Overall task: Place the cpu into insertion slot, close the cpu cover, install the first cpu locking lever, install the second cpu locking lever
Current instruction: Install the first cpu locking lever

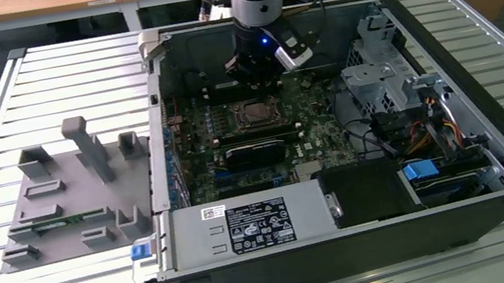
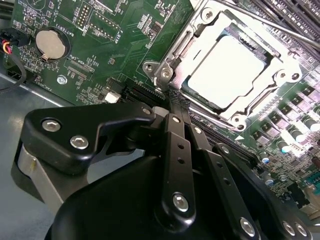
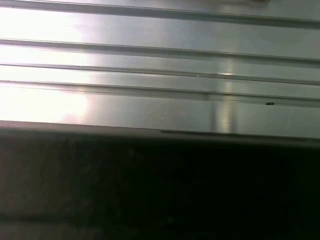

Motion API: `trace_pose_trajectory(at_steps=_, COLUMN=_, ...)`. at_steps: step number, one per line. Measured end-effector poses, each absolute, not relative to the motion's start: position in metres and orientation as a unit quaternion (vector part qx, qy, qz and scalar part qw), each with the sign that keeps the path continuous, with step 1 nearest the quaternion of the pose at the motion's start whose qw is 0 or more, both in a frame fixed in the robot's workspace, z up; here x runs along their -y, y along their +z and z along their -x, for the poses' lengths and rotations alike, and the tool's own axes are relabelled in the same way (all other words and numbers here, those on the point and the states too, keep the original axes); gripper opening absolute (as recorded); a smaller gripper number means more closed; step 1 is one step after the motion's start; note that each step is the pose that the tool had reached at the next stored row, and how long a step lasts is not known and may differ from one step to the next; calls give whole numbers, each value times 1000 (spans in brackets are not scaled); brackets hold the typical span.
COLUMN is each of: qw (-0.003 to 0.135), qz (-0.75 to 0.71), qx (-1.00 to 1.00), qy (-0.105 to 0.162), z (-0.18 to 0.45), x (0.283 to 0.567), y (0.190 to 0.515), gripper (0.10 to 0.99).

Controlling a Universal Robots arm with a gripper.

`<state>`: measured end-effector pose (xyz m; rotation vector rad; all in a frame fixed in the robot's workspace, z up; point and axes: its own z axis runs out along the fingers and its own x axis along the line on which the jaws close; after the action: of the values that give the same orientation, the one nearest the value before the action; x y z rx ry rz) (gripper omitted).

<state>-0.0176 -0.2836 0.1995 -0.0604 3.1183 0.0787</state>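
In the second wrist view the cpu (image 2: 227,67) lies flat in the insertion slot (image 2: 240,107), its silver top showing. The cpu cover (image 2: 200,27) is folded down around it as a silvery frame. A thin metal lever rod (image 2: 280,31) runs along the socket's far side. My gripper (image 2: 175,98) is shut, its two black fingers (image 2: 177,130) pressed together. Their tips sit at the socket's corner by a metal hook (image 2: 164,74). In the exterior view the gripper (image 1: 259,73) hangs inside the open computer case, just behind the insertion slot (image 1: 253,113).
The green motherboard (image 1: 323,141) carries a coin battery (image 2: 51,42) and a long black module (image 1: 253,150). A power supply (image 1: 245,228) fills the case front, with drive cages and cables (image 1: 395,88) on the exterior view's right. A grey fixture (image 1: 72,193) lies on the slatted table (image 3: 150,65).
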Motion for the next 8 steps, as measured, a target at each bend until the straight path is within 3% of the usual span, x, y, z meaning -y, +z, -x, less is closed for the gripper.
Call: trace_pose_trajectory(at_steps=8, qw=11, qz=19, qx=-999, qy=24, z=17, x=284, y=198, gripper=106)
